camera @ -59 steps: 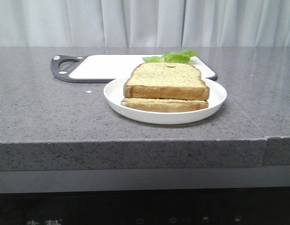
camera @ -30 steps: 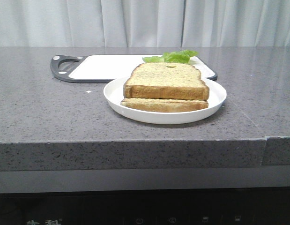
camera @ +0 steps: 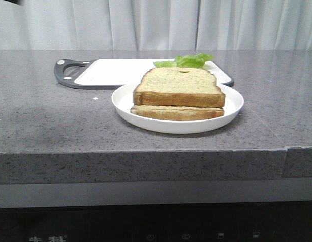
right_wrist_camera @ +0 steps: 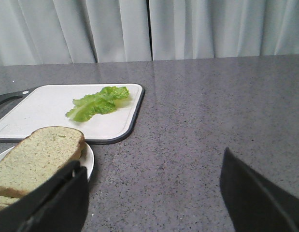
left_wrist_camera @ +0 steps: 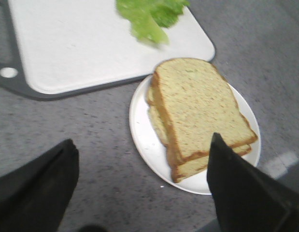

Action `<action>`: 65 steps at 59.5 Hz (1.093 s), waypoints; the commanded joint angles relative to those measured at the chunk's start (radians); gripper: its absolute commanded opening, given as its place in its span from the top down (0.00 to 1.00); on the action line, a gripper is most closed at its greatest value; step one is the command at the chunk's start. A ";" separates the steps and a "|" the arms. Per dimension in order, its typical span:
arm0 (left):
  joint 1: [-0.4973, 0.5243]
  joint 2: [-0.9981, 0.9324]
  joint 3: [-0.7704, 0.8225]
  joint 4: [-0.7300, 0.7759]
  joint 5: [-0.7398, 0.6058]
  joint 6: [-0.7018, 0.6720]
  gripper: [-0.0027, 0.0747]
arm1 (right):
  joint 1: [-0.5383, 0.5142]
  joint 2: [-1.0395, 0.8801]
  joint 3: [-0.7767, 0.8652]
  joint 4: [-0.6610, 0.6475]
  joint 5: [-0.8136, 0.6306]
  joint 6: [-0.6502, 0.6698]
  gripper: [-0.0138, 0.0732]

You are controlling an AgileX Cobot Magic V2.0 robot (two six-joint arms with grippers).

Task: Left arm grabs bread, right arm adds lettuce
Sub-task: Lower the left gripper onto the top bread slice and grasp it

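Grey stone counter is carrying a white plate holding speckled brown bread atop a paler slice. Lettuce is lying on the cutting board. Left gripper and right gripper are both spread wide, empty.

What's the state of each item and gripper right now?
Bread: stacked on the lower slice, ungrasped.
Lower slice: flat on the plate.
Plate: on the counter, against the board's near edge.
Lettuce: lying on the board, untouched.
Left gripper: open, above the plate, holding nothing.
Right gripper: open, empty, over bare counter.
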 commanded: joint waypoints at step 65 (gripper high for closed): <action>-0.120 0.512 -0.362 -0.071 0.056 -0.008 0.56 | -0.006 0.018 -0.033 0.007 -0.071 -0.009 0.18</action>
